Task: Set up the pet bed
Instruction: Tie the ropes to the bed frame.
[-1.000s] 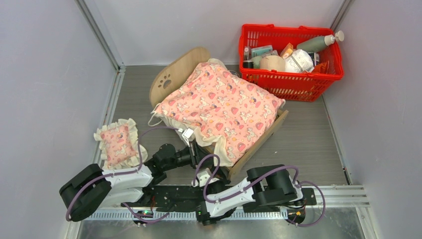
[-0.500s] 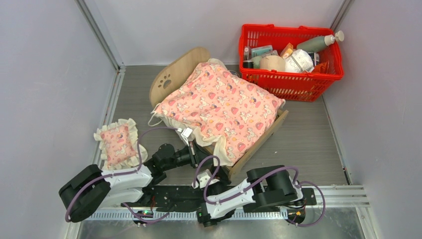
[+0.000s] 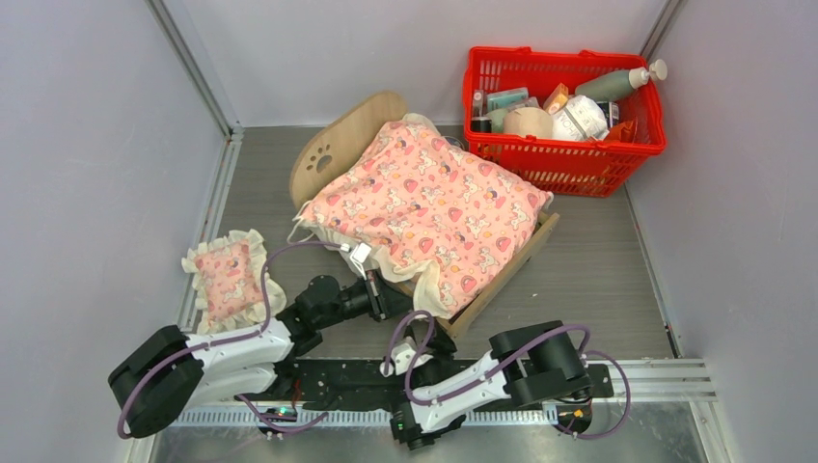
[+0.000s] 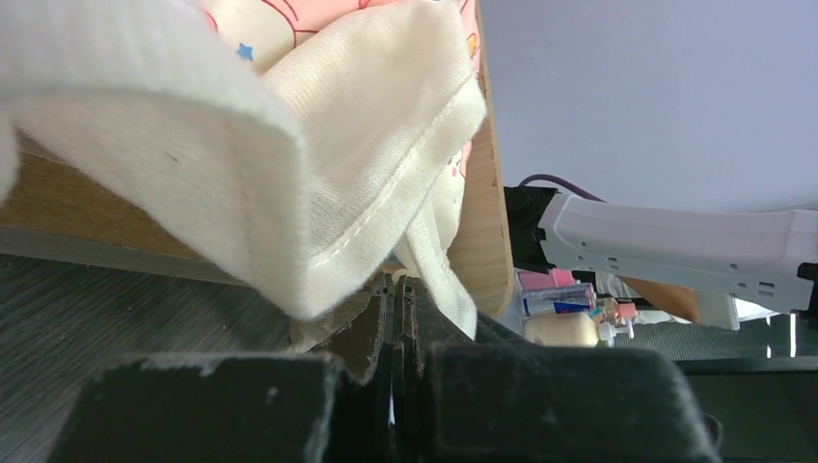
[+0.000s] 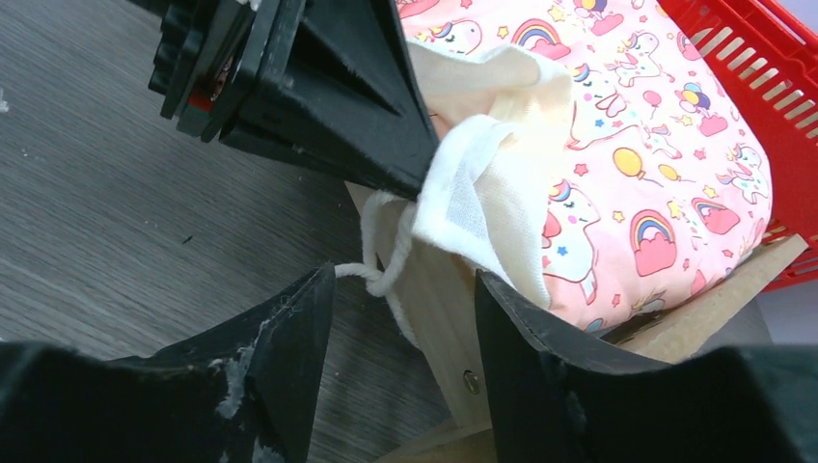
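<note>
The left arm lies low and reaches forward and to the right, its left pincer closed tight on a cream edge, while the right arm stretches low to the left, its right pincer just beside the other, jaws standing apart.

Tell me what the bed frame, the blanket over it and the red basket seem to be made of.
The bed frame: apparently light plywood, unpainted and matte, with faint grain and a cut paw-print hole. The blanket: soft woven cloth, probably cotton, printed pink, with a cream fleecy edge that drapes and folds. The red basket: moulded plastic, glossy, with a slotted lattice wall.
</note>
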Available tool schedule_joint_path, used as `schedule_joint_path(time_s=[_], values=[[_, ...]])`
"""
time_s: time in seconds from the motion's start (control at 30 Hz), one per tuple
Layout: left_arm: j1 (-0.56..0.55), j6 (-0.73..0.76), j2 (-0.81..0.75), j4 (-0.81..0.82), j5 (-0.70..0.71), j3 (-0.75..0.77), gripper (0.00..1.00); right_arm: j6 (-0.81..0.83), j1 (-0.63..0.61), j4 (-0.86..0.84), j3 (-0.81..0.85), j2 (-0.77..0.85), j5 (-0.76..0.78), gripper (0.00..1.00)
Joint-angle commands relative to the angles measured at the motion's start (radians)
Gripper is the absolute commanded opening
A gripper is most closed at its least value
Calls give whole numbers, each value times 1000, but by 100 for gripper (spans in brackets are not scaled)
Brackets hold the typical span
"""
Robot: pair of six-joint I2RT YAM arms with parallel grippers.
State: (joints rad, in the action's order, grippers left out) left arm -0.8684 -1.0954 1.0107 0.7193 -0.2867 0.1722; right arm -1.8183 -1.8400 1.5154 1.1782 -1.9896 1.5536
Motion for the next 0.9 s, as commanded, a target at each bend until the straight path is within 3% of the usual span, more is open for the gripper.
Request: schedule_joint_path(time_s=[0.0, 0.1, 0.3, 0.57, 0.7, 0.8, 0.87], values=[[-3, 33, 12, -6, 33, 39, 0, 48, -2, 39, 8, 58, 132, 67], [-3, 41, 9, -18, 39, 44, 0, 81, -4, 40, 31, 32, 106, 84], [-3, 61, 11, -55, 38, 65, 0, 71, -15, 40, 11, 57, 56, 96], [-3, 81, -15, -95, 59, 65, 0, 157, -37, 38, 28, 107, -34, 99], [-3, 105, -36, -126, 72, 66, 0, 223, -40, 39, 53, 145, -96, 96], [-3, 135, -61, -178, 97, 72, 0, 259, -48, 37, 134, 182, -101, 96], [-3, 150, -76, -205, 111, 76, 0, 376, -47, 37, 225, 190, -94, 96]])
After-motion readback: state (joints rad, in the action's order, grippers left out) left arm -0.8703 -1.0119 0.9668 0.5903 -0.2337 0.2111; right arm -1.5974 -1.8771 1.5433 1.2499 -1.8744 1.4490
